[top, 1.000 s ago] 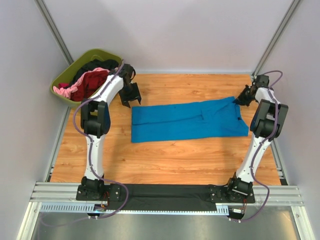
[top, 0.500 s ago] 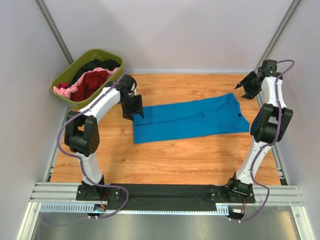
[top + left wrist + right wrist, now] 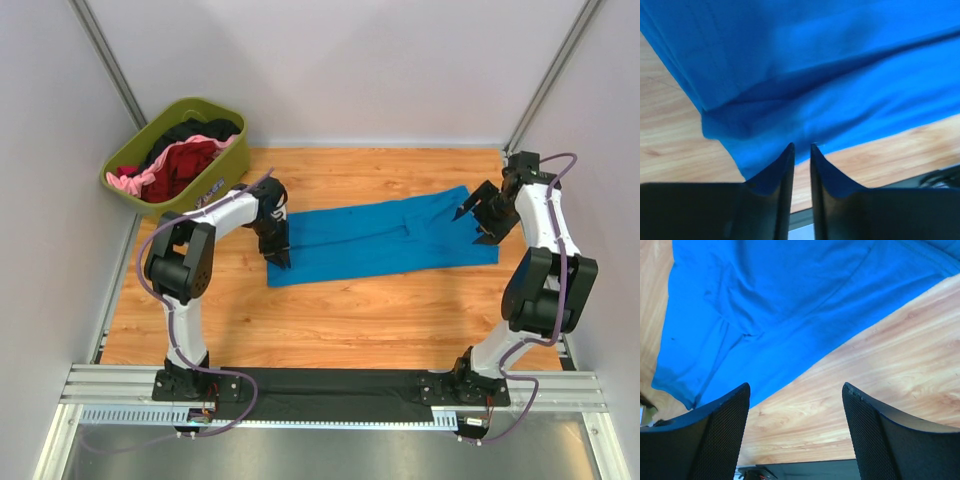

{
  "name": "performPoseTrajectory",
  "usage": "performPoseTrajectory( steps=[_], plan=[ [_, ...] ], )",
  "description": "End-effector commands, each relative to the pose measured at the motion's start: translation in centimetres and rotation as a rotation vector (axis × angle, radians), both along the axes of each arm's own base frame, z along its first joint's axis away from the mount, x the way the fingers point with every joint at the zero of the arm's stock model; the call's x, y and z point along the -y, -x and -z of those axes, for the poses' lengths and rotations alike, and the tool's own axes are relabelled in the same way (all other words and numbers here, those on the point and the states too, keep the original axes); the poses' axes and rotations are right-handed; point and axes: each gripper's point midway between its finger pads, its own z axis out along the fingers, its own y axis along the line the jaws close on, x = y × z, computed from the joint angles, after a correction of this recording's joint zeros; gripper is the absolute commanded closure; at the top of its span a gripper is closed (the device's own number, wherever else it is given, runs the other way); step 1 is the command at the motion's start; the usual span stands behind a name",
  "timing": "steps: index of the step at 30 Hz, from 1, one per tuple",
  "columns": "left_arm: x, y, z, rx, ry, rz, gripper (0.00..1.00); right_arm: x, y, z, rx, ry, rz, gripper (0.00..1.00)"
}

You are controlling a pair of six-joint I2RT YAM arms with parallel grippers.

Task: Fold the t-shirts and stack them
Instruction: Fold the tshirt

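My left claw (image 3: pixel 280 254) is pinched nearly together at the flat bright blue cloth t-shirt's (image 3: pixel 385 240) hem, though I cannot tell whether it grips, and my right claw (image 3: pixel 478 218) hovers spread apart over the far end, presumably for an end-to-end fold.

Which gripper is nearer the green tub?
Left. The left gripper is at the blue shirt's end nearest the tub; the right gripper is over the shirt's opposite end.

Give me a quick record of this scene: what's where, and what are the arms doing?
Blue t-shirt: lying flat as a long strip on the wooden table
Left fingers: nearly together at its left edge; grip unclear
Right fingers: wide apart over its right end, holding nothing
Green tub: back left, holding red, pink and black clothes
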Motion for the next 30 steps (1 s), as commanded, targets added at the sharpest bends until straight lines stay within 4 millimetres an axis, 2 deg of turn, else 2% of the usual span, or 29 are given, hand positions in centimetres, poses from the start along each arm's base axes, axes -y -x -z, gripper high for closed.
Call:
performPoseTrajectory(
  steps=[1,2,5,8,11,13,14,15,16,19,20,21,23,25,26,30],
  plan=[
    [-1.3,0.6,2.5,-0.053,-0.08,-0.023,0.77,-0.1,1.3,-1.6,0.041,0.015,-0.044,0.24],
    [-1.7,0.9,3.1,-0.065,-0.104,-0.032,0.82,-0.5,1.5,-1.7,0.045,0.001,-0.051,0.24],
    [-2.0,2.1,4.3,-0.117,-0.117,-0.056,0.9,-1.8,2.3,-1.7,0.046,-0.066,-0.072,0.24],
    [-3.2,4.0,4.7,-0.174,-0.172,-0.081,0.94,-1.4,3.3,-1.4,0.033,-0.027,-0.073,0.24],
    [-4.5,6.1,4.2,-0.188,-0.214,-0.113,0.94,-0.4,4.6,0.2,-0.021,0.03,-0.061,0.24],
    [-4.9,7.0,3.1,-0.176,-0.213,-0.139,0.93,-0.3,4.8,1.2,-0.026,0.04,-0.049,0.24],
    [-5.4,8.4,3.3,-0.196,-0.226,-0.151,0.93,-0.4,4.9,1.8,-0.03,0.032,-0.034,0.25],
    [-5.4,8.5,2.4,-0.17,-0.213,-0.177,0.93,-0.3,4.9,2.8,-0.03,0.036,-0.024,0.25],
    [-5.9,9.7,2.5,-0.193,-0.226,-0.188,0.91,-0.3,5.0,3.4,-0.033,0.038,-0.013,0.27],
    [-6.1,11.2,1.5,-0.197,-0.202,-0.22,0.88,0.2,4.4,5.7,-0.048,0.047,0.011,0.34],
    [-6.1,11.4,1.2,-0.195,-0.199,-0.226,0.87,0.5,4.3,6.3,-0.055,0.048,0.018,0.37],
    [-6.1,11.5,0.6,-0.18,-0.186,-0.235,0.85,0.8,3.8,6.6,-0.045,0.053,0.024,0.46],
    [-6.0,12.3,0.3,-0.188,-0.166,-0.257,0.75,1.1,3.3,7.5,-0.053,0.048,0.031,0.52],
    [-6.2,12.4,-0.6,-0.158,-0.162,-0.272,0.62,1.1,2.6,7.8,-0.039,0.038,0.041,0.56],
    [-6.3,12.2,-0.9,-0.145,-0.165,-0.272,0.59,1.2,2.5,8.3,-0.044,0.038,0.048,0.58],
    [-6.7,10.6,-2.6,-0.067,-0.189,-0.251,0.55,2.5,2.9,10.0,-0.091,0.079,0.091,0.6]
  ],
)
